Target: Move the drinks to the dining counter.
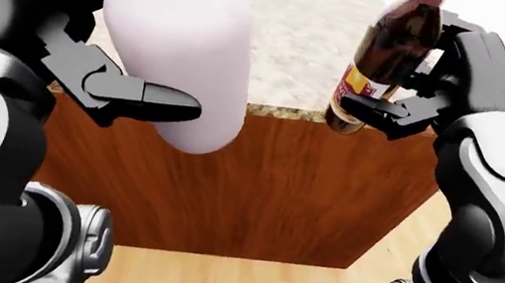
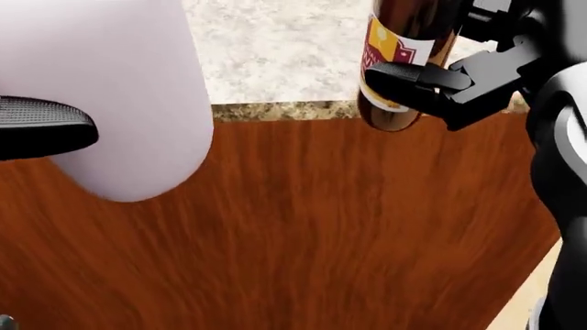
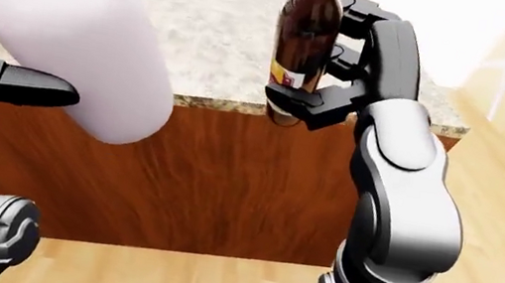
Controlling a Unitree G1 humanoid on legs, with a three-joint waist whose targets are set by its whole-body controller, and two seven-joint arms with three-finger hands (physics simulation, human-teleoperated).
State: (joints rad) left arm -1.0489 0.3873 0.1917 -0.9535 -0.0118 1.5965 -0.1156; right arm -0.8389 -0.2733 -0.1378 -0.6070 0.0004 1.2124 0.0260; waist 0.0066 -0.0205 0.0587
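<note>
My left hand (image 1: 130, 89) is shut on a large white bottle (image 1: 186, 49), held upright at the left of the eye views. A brown glass bottle (image 1: 385, 63) with a yellow and red label is held upright in my right hand (image 1: 409, 105), whose fingers close round its lower body. Both bottles hang in the air over the near edge of the dining counter (image 1: 299, 35), a speckled granite top on a wooden cabinet (image 2: 321, 227). In the head view the white bottle (image 2: 110, 96) and the brown bottle (image 2: 404, 62) fill the upper part.
Below the granite top, the counter's wooden side panel (image 1: 256, 187) stands close before me. Light wooden floor (image 3: 497, 186) shows to the right of the counter and beneath it. The counter's right corner (image 3: 445, 129) lies just past my right arm.
</note>
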